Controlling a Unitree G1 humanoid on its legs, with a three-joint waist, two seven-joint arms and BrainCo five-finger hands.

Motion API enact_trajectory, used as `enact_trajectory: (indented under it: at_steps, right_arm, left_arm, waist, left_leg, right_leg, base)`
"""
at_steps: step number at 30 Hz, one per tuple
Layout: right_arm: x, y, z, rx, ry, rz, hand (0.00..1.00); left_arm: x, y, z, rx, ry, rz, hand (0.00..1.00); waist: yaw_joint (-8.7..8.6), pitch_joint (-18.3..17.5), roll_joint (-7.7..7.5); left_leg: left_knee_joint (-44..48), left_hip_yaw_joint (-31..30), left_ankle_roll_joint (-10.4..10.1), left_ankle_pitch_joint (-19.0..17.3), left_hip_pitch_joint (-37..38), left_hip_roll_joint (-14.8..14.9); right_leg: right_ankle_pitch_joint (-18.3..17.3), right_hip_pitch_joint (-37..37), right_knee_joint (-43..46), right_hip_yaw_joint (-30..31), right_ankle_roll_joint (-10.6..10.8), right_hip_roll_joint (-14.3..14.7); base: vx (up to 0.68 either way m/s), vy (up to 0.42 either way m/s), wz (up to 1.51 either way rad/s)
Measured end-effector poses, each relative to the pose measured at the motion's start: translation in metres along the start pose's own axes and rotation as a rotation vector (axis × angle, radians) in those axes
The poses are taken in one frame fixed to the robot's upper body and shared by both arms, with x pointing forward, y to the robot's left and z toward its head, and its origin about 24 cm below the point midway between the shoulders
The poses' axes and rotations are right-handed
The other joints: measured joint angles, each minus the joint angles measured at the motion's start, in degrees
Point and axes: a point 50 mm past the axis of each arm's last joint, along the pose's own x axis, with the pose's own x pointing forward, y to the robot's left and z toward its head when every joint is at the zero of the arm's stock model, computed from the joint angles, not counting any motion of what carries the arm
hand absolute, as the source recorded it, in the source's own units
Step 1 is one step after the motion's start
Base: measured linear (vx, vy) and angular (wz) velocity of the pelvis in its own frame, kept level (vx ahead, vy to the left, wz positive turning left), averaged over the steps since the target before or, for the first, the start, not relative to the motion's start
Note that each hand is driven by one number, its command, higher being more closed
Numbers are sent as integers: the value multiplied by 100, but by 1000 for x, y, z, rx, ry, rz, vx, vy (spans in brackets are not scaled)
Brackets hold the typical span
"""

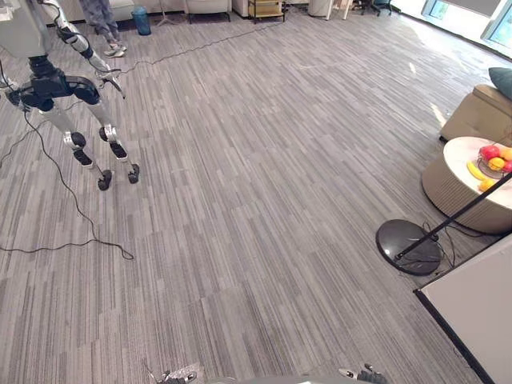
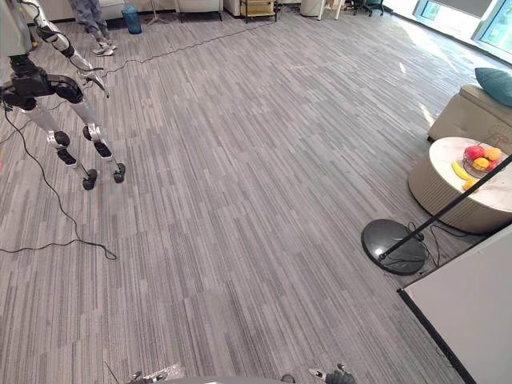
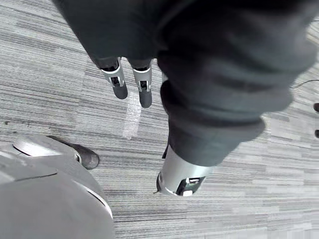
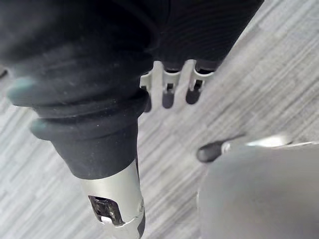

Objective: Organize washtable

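Both hands, the left hand (image 3: 130, 79) and right hand (image 4: 172, 82), hung empty with fingers straight above bare carpet (image 1: 264, 184), no washtable near them, so the step couldn't be judged.

Grey striped carpet floor (image 1: 264, 200); at 3 o'clock, a round beige side table (image 1: 464, 180) beside a black disc-shaped lamp base (image 1: 408, 246).

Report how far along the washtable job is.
Nothing here settles it. The head views look over grey carpet, a round side table with fruit and a lamp base. In hand: nothing; left hand and right hand hang open above the carpet. This fits either walking to the washtable or leaving it tidied.
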Motion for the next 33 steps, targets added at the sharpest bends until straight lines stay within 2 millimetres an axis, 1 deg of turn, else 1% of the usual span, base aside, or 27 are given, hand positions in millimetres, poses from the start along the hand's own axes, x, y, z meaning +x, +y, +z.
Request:
enact_trajectory:
  at_steps: [1,2,3,4,5,6,8,9,10,11,12,13,14,15,16,17,18,19,20,21,22,23,24,25,27,29,33]
  right_arm:
    - [0,-3,1,10,-3,-10,0]
    - [0,-5,1,18,-3,-17,0]
    - [0,-7,0,32,0,-24,0]
    - [-1,-9,-3,37,4,-31,0]
    - [-1,-8,-3,35,7,-29,0]
    - [-1,-7,-5,35,8,-26,0]
    - [-2,-7,-6,36,12,-26,0]
    - [-1,-7,-6,40,18,-24,0]
    - [-1,-7,-7,42,25,-24,0]
    - [-2,-7,-13,51,48,-23,0]
    - [-3,-8,-14,59,51,-26,0]
    - [-3,-8,-14,57,52,-26,0]
    - [-2,-13,-12,60,49,-41,0]
    - [-3,-15,-13,50,56,-45,0]
    - [-2,-17,-9,38,43,-46,0]
    - [0,-17,1,3,16,-40,0]
    - [1,-16,4,-5,12,-40,0]
    - [1,-15,5,-4,9,-41,0]
    - [1,-14,5,-3,9,-44,0]
    - [2,-11,9,-5,-1,-39,0]
    - [3,-11,13,-26,-14,-32,0]
    - [3,-11,14,-28,-18,-32,0]
    - [3,-2,11,-21,-8,-10,0]
    - [2,4,7,-4,3,4,0]
    - [2,7,4,19,14,8,0]
    - [1,7,2,42,23,6,0]
    - [1,7,-1,41,39,16,0]
  left_arm:
    - [0,-3,1,9,-4,-18,0]
    - [0,-5,0,21,-3,-26,0]
    - [0,-6,0,34,-1,-33,0]
    - [0,-2,-2,43,7,-23,0]
    - [-1,2,-5,49,17,-14,0]
    - [-3,8,-12,60,38,-2,0]
    - [-3,10,-14,63,47,-3,0]
    - [-4,11,-16,76,52,-6,0]
    - [-4,11,-16,79,53,-7,0]
    - [-4,11,-15,64,53,-3,0]
    - [-3,9,-14,53,45,-4,0]
    - [-3,9,-13,44,42,-4,0]
    - [-3,6,-13,40,38,-12,0]
    - [-3,-3,-8,30,20,-34,0]
    - [-3,-5,-9,16,22,-37,0]
    - [-3,-8,-7,9,16,-45,0]
    - [-3,-12,-7,6,13,-55,0]
    - [-3,-14,-5,5,3,-61,0]
    - [-3,-14,-4,15,-4,-65,0]
    - [-3,-15,-2,20,-14,-72,0]
    - [-3,-17,-4,13,-6,-73,0]
    - [-4,-19,-5,11,-3,-75,0]
    - [-4,-12,-8,15,7,-56,0]
    - [-3,-7,-6,26,10,-45,0]
    - [-2,-4,-5,51,8,-43,0]
    - [-2,-3,-6,54,12,-44,0]
    - [-2,1,-7,75,20,-47,0]
  waist:
    - [-11,99,95]
    - [-15,122,114]
    - [-18,183,124]
    - [-43,244,121]
    - [-44,247,95]
    - [-63,248,82]
    - [-154,246,80]
    - [-183,245,88]
    - [-182,243,87]
    - [-185,235,81]
    - [-243,230,85]
    - [-315,200,89]
    - [-305,73,183]
    - [-270,-30,271]
    - [-251,-26,317]
    - [-184,-18,372]
    - [-176,17,326]
    - [-171,35,300]
    - [-148,39,289]
    - [-138,41,284]
    - [-144,-3,379]
    - [-124,3,389]
    - [-87,-67,301]
    - [-84,-94,188]
    - [-119,-104,112]
    - [-117,-105,83]
    - [-130,-144,12]
  left_leg:
    - [140,-82,107,-119,16,32]
    - [138,-118,130,-139,48,11]
    - [117,-186,186,-151,173,-63]
    - [126,-222,283,-205,348,-127]
    - [125,-232,325,-235,436,-133]
    - [78,-286,357,-264,587,-122]
    - [-19,-409,355,-265,638,-83]
    - [-124,-476,288,-255,711,-79]
    - [-152,-505,250,-272,758,-80]
    - [-162,-582,106,-363,871,-71]
    - [-129,-679,-95,-482,995,-12]
    - [-67,-735,-181,-531,1000,34]
    - [291,-789,-260,-573,905,201]
    - [940,-708,-365,-608,606,316]
    - [1339,-656,-512,-586,450,353]
    - [1988,-535,-722,-583,148,474]
    - [2137,-329,-730,-608,80,584]
    - [2083,-263,-720,-614,43,615]
    - [1986,-246,-700,-625,-18,611]
    - [1549,-226,-701,-622,-198,576]
    - [446,-227,-685,5,-342,583]
    - [457,-200,-514,335,-401,588]
    - [308,-211,-462,361,-300,436]
    - [-52,-202,-378,521,-128,268]
    - [-465,-200,-299,721,10,129]
    - [-593,-185,-263,765,62,70]
    - [-792,-104,-175,825,246,-1]
  right_leg:
    - [-118,-296,819,-46,142,-7]
    - [-130,-504,1309,-81,158,-24]
    - [-112,-881,2309,-176,148,-97]
    - [-259,-1135,2942,-150,44,-176]
    - [-387,-1179,3047,-164,11,-180]
    - [-568,-1228,2970,-316,-46,-141]
    - [-585,-1385,2374,-377,-86,16]
    - [-549,-1424,1814,-346,-101,124]
    - [-525,-1413,1575,-302,-104,176]
    - [-420,-1359,1340,-268,-263,293]
    - [-233,-1248,1148,-338,-480,404]
    - [1,-1180,1065,-327,-564,480]
    - [15,-1047,888,-444,-530,619]
    - [93,-828,589,-455,-650,758]
    - [114,-699,420,-445,-683,801]
    - [148,-452,167,-403,-739,816]
    - [140,-138,-41,-416,-754,779]
    - [101,91,-150,-454,-814,696]
    - [92,197,-182,-483,-829,635]
    - [92,318,-184,-557,-828,495]
    - [65,349,-177,-719,-773,460]
    - [54,351,-176,-751,-726,467]
    - [-43,394,-226,-780,-577,322]
    - [-81,416,-271,-762,-517,175]
    - [-64,399,-271,-760,-489,54]
    - [-11,380,-271,-740,-409,0]
    - [131,455,-360,-619,-322,-41]
  base:
    - [-86,54,29]
    - [-70,96,39]
    - [-20,111,39]
    - [43,124,33]
    - [99,99,26]
    - [152,67,29]
    - [163,18,38]
    - [184,-16,30]
    - [290,-48,33]
    - [359,-96,41]
    - [388,-122,53]
    - [430,-156,63]
    - [454,-161,32]
    - [459,-158,11]
    - [496,-177,-21]
    - [378,-140,-10]
    - [430,-138,7]
    - [268,-54,24]
    - [279,-16,40]
    - [238,69,45]
    - [182,71,39]
    - [151,75,23]
    - [135,70,11]
    - [135,70,12]
    - [118,88,12]
    - [82,110,-1]
    - [23,76,-10]
